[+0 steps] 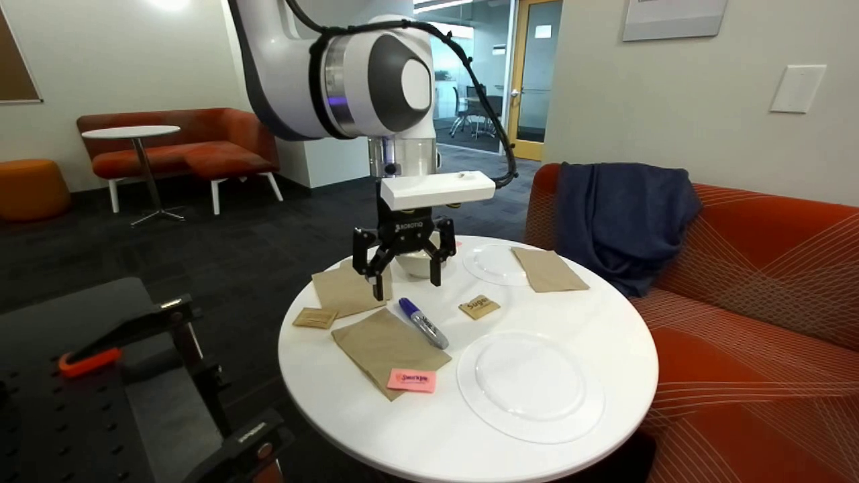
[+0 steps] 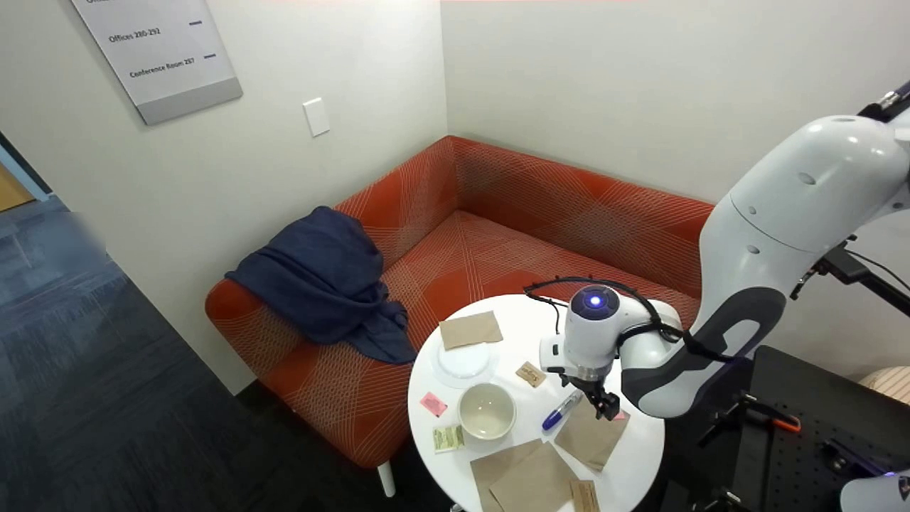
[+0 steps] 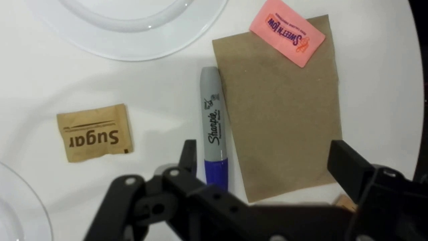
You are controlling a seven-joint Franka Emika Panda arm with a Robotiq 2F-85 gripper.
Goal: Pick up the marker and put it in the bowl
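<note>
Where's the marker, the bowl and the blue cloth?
Marker [image 3: 213, 124]: wrist view, on its grey body.
Bowl [image 2: 487, 412]: in an exterior view, on its inside.
Blue cloth [image 1: 621, 221]: in an exterior view, on its middle.

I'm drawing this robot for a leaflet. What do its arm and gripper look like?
The arm is white with dark grey sections and rounded joints. A black cable runs along it, and a blue light glows in a dark round cap. The gripper is black, with two jointed fingers and ROBOTIQ in pale letters; a white block is mounted just above it.
</note>
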